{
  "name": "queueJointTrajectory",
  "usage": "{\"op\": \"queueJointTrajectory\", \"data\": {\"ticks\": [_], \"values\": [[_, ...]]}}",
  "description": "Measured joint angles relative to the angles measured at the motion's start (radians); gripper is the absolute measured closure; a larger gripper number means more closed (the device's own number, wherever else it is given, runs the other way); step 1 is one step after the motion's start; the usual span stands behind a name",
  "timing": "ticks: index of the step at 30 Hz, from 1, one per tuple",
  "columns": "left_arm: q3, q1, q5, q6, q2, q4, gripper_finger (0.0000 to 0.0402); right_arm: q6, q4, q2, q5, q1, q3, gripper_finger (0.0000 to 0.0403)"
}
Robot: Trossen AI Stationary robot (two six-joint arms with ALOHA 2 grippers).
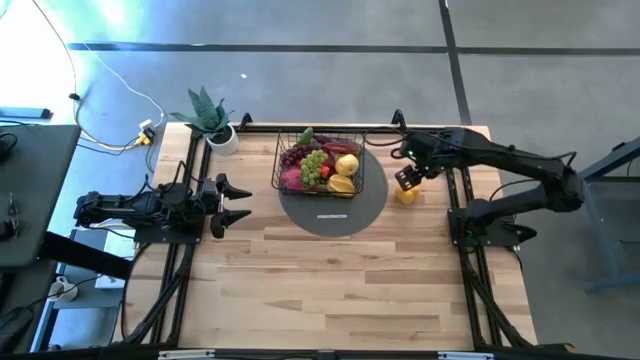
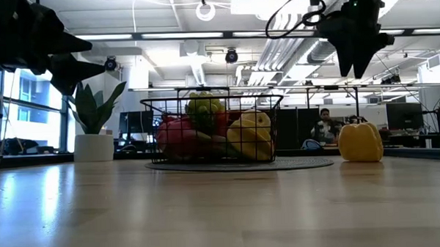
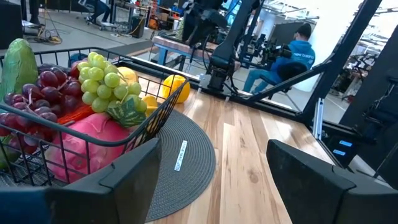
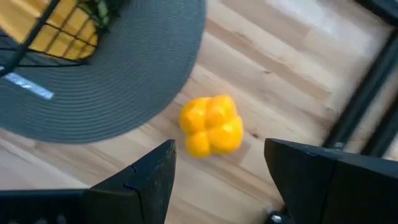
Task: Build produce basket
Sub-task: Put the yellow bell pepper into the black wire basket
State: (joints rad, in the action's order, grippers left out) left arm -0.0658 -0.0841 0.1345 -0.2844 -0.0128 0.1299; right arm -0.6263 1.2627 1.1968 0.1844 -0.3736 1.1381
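Now, your view:
Basket (image 1: 320, 158): black wire mesh, on the grey round mat (image 1: 335, 212), heaped with green grapes (image 3: 102, 76), red grapes, pink and yellow pieces.
Yellow pepper (image 4: 211, 125): lobed, on wood just beside the mat.
Right gripper (image 1: 407, 180): above the pepper, fingers apart.
Left gripper (image 1: 234, 201): fingers apart, empty.

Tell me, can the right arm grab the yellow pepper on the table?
Probably yes. The right tool hangs open right above the yellow pepper, which sits alone on bare wood beside the grey mat, with nothing between them.
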Motion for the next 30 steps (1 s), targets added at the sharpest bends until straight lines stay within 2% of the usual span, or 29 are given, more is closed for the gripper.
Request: {"op": "queueJointTrajectory", "data": {"ticks": [6,14,17,26,30], "values": [[0.0,0.0,0.0,0.0,0.0,0.0,0.0119,0.069,-0.105,-0.006,-0.064,-0.047,-0.084,0.0176],[0.0,0.0,0.0,0.0,0.0,0.0,0.0119,0.137,-0.178,-0.006,-0.078,-0.109,-0.197,0.0164],[0.0,0.0,0.0,0.0,0.0,0.0,0.0119,0.164,-0.225,-0.006,-0.099,-0.129,-0.232,0.0138],[0.0,0.0,0.0,0.0,0.0,0.0,0.0119,0.242,-0.312,-0.005,-0.119,-0.179,-0.315,0.0022],[0.0,0.0,0.0,0.0,0.0,0.0,0.0119,0.242,-0.346,0.016,-0.121,-0.179,-0.348,0.0008]]}}
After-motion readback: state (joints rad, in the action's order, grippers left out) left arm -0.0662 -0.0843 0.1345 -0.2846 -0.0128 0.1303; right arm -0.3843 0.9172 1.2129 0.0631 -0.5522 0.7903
